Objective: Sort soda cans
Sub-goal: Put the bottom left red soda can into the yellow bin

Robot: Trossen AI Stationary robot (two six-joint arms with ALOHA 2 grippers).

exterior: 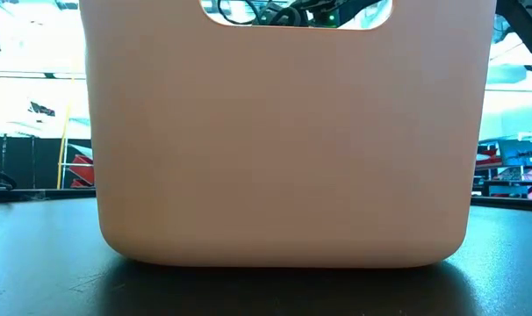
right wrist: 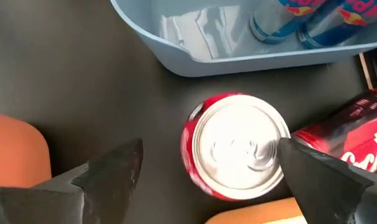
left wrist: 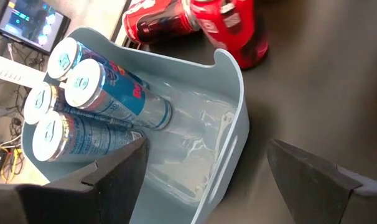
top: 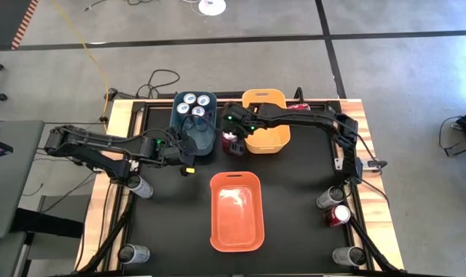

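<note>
Several blue soda cans [top: 195, 105] stand upright at the far end of the blue bin [top: 206, 146]; they also show in the left wrist view as blue cans [left wrist: 83, 102]. My left gripper [top: 190, 146] [left wrist: 207, 149] is open over the bin's near end, one finger above the inside and one outside its wall. Two red cans [top: 233, 143] sit between the blue bin and the yellow bin [top: 265, 138]. One red can [right wrist: 238, 146] stands upright, the other red can [right wrist: 350, 140] lies on its side. My right gripper [top: 231, 128] [right wrist: 210, 146] is open above the upright one, a finger on either side. My right gripper comes down from above over the upright red can's silver top [right wrist: 238, 143]. One finger [right wrist: 300, 168] stands right at the can's rim, and I cannot tell whether it touches. The other finger [right wrist: 114, 168] is well clear. The can stands on the table.
An orange bin [top: 257, 231] lies at the table's near middle, and its wall [exterior: 283, 132] fills the low view. Silver cans [top: 138, 186] [top: 133, 252] stand at the left edge. Other cans [top: 329, 198] [top: 348, 255] and a red can [top: 339, 216] stand at the right edge.
</note>
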